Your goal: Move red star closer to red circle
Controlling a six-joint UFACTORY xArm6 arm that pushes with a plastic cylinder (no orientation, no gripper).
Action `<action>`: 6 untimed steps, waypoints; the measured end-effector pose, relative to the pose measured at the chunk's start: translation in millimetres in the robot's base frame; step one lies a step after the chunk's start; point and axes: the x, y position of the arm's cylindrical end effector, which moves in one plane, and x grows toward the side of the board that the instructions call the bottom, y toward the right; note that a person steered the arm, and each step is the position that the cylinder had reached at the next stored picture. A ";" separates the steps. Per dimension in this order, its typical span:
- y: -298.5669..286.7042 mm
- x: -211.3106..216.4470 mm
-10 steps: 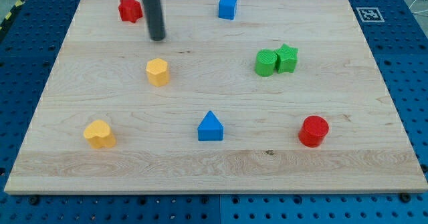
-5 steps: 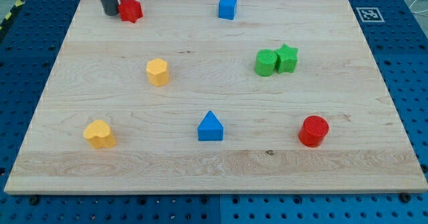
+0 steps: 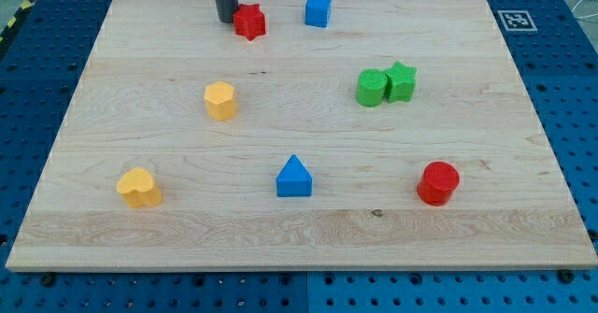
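**benchwatcher:** Eight blocks on the wooden board point(image 3: 523, 89), by the look of it. The rod's tip point(image 3: 225, 20) sits at the view's top, touching or just beside the left edge of the red star point(image 3: 249, 21). No gripper on this arm, so nothing is grasped or clamped; the tip only stands against the star's side.

**pegboard_pete:** And where's the star compared to its target?

**benchwatcher:** Star is up near the top edge, left of centre. The red circle point(image 3: 438, 183) is way down toward the view's bottom right, so the two are well apart, pretty much diagonal across the board.

**pegboard_pete:** What's around the star?

**benchwatcher:** Blue cube point(image 3: 319, 9) is near it on the right, with a gap between them. Two green blocks on the right half: a green cylinder point(image 3: 371, 87) and a green star point(image 3: 402, 80), touching each other. Blue triangle point(image 3: 294, 177) is low in the middle, left of the red circle. A yellow hexagon point(image 3: 220, 100) sits left of centre below the rod, and a yellow heart point(image 3: 139, 187) is near the bottom left corner. The board lies on a blue perforated table point(image 3: 579, 117), with a black-and-white marker tag point(image 3: 515, 20) at the board's top right corner.
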 end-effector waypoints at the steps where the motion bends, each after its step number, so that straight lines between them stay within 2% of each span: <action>1: 24.2 0.0; 3: 57.6 64.1; 6: 96.7 37.0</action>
